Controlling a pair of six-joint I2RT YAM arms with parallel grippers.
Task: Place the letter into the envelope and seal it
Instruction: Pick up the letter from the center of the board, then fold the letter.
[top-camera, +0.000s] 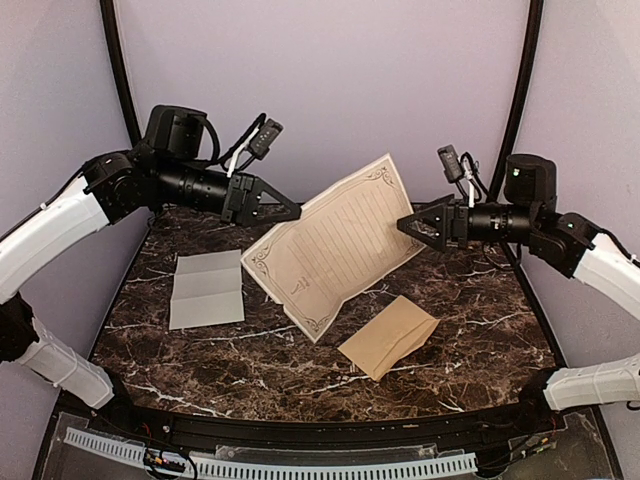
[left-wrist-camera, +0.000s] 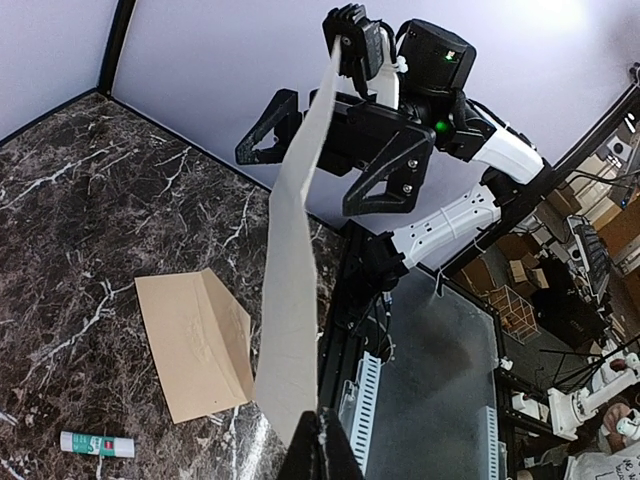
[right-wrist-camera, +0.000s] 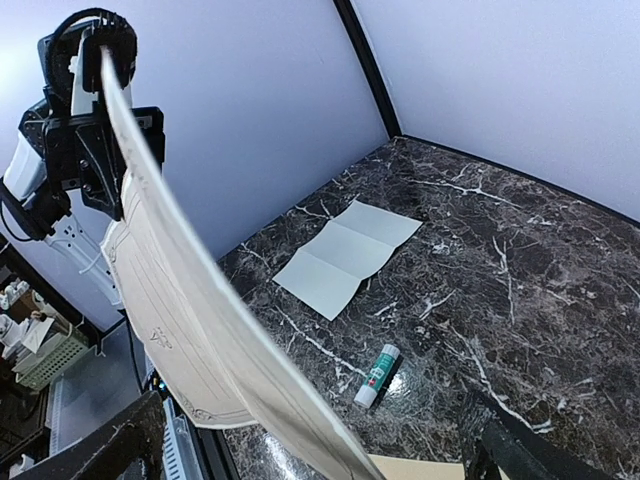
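Your left tool (top-camera: 296, 213) pinched a big bordered sheet (top-camera: 335, 245) aloft (right tool (top-camera: 405, 223) wide astride its other edge) while the letter (top-camera: 207, 290) lay flat at the table's (top-camera: 450, 310) left: light, limp, creased, so probably best pinched at an edge.

I can't read any words here. The big cream sheet (top-camera: 335, 245) has a curly border, thin lines and a tiny mark, too small to read. The glue stick (right-wrist-camera: 377, 374) has a blurry green label.

Glossy marble table (top-camera: 480, 330). Matt kraft-paper envelope (top-camera: 388, 336). Creased white paper letter (top-camera: 207, 290). Thin cream paper sheet (top-camera: 335, 240) in my jaws.
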